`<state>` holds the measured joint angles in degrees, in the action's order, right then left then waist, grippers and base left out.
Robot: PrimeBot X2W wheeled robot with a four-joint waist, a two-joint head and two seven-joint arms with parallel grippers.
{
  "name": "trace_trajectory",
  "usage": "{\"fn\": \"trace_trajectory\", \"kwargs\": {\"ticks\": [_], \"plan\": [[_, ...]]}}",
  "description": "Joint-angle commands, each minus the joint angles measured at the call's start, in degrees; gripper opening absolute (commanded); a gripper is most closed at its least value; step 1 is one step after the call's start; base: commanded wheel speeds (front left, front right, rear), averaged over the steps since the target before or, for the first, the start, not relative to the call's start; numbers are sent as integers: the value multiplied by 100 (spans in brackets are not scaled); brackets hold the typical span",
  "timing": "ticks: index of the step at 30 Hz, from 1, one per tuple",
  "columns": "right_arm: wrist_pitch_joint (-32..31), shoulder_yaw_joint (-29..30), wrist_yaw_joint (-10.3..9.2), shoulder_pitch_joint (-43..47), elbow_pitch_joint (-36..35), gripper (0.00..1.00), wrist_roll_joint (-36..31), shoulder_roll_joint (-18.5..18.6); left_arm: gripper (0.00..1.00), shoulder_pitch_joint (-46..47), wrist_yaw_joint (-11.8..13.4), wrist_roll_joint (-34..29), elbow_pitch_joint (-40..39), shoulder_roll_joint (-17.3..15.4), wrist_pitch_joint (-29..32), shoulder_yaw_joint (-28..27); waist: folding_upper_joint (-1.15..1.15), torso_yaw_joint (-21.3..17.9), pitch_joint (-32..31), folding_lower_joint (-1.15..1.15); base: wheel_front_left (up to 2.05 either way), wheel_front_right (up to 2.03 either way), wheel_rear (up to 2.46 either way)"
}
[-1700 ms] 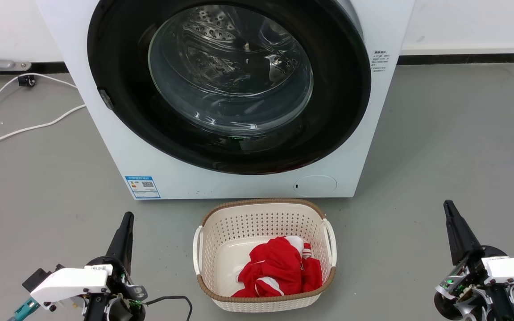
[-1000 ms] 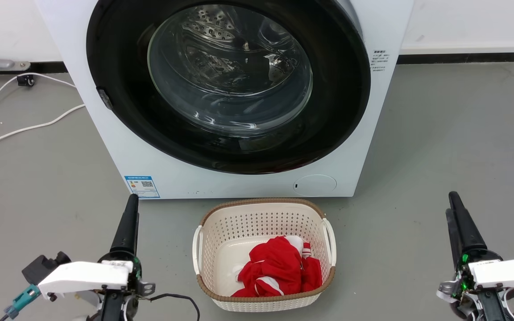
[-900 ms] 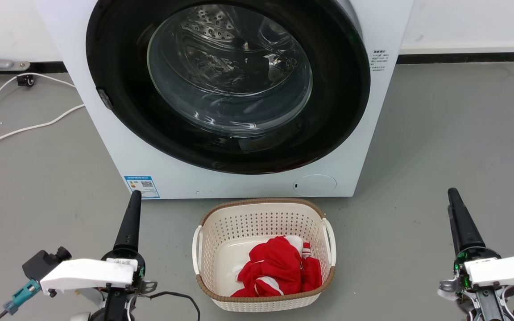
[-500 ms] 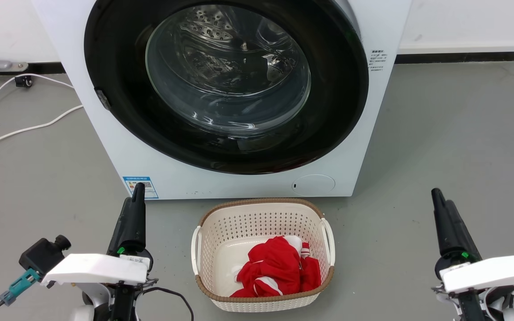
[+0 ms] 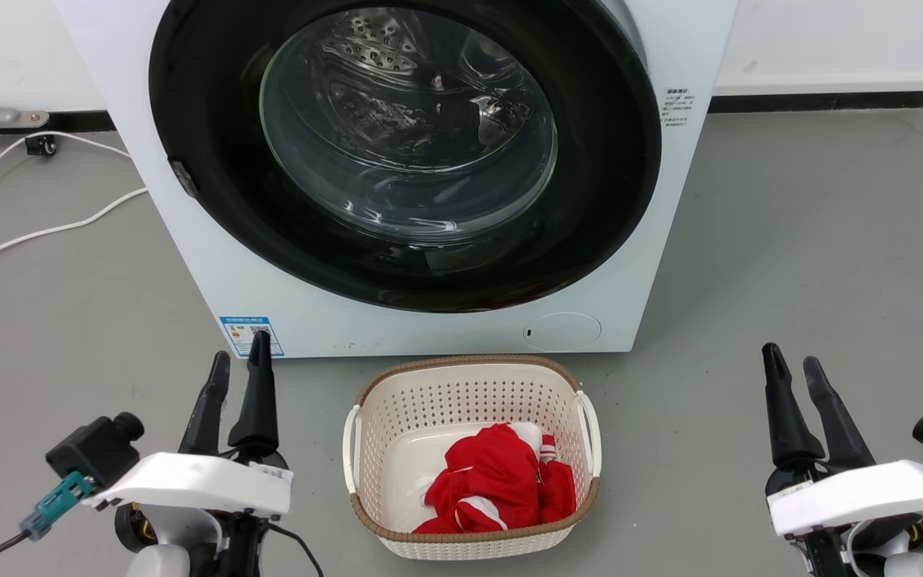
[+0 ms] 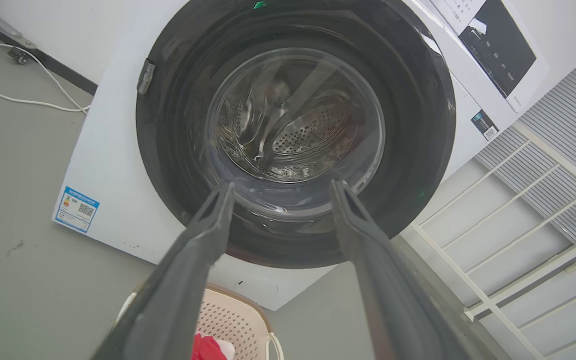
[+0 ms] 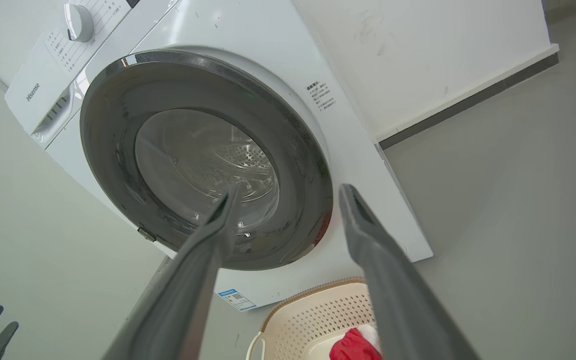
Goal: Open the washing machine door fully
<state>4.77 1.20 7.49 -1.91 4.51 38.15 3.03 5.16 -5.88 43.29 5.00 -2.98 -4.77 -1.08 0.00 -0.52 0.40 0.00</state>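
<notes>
Washing machine door [image 5: 405, 152]: a glossy black ring around a bulging clear window, shut flush against the front of the white washing machine [image 5: 213, 264], with a small grey tab [image 5: 183, 178] on its left rim. Just below its lower edge, a cream laundry basket [image 5: 469, 365] holds a red garment [image 5: 501, 489]. Bare grey floor [image 5: 790, 224] lies open on both sides; a white cable [image 5: 45, 232] trails at left. The left gripper [image 5: 241, 347] and right gripper [image 5: 788, 355] hover low, flanking the basket, fingers parted and empty.
</notes>
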Motion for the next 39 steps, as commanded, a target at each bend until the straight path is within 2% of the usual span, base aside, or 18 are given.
{"fn": "trace_trajectory", "kwargs": {"ticks": [1,19,39], "plan": [[60,-11,0,-1,-97,100,-258,-4,100,56,51,-279,-112,-61,-70,53,0,1,3,0,0,0,0],[292,-63,0,50,-133,100,-1646,-11,100,-63,502,-1667,-258,-306,-379,577,0,-10,-4,0,0,0,0],[327,-90,0,103,-274,100,-2668,-15,100,-88,863,-2690,-403,-476,-662,843,0,32,44,0,0,0,0]]}}
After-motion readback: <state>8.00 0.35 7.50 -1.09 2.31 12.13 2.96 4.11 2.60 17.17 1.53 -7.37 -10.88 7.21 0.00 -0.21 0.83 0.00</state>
